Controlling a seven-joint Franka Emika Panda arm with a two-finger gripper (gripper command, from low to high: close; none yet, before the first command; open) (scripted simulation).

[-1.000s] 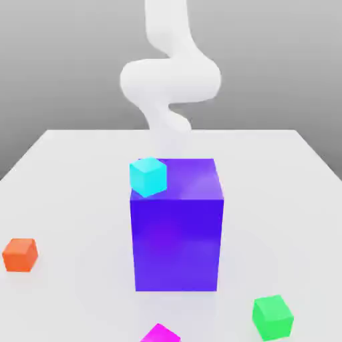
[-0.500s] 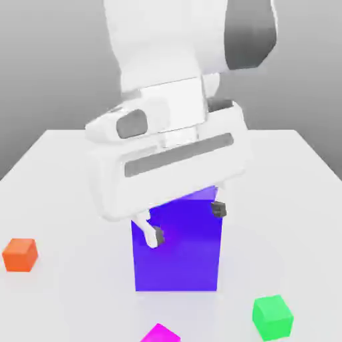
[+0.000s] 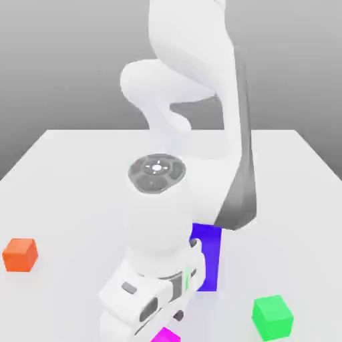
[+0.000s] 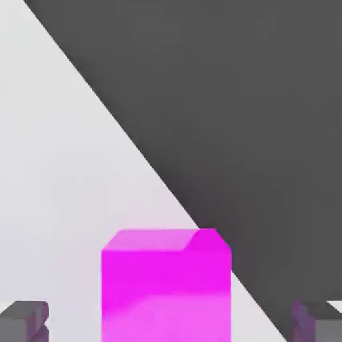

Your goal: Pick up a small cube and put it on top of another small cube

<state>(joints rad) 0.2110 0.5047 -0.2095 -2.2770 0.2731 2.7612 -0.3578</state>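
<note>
One white robot gripper [image 4: 171,327], fingers apart with a gap on each side of one bright magenta cube [image 4: 166,294] on the white tabletop [image 3: 60,194]; one bright green cube [image 3: 272,317], toward the exterior view's right.

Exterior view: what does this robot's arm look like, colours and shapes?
The arm is mostly smooth, rounded white, with a dark grey panel along one section. Near its end sits a round grey cap with small light dots. The hand is white and blocky, with dark grey insets and a small green strip beside it. The fingers have dark grey, blocky tips.
</note>
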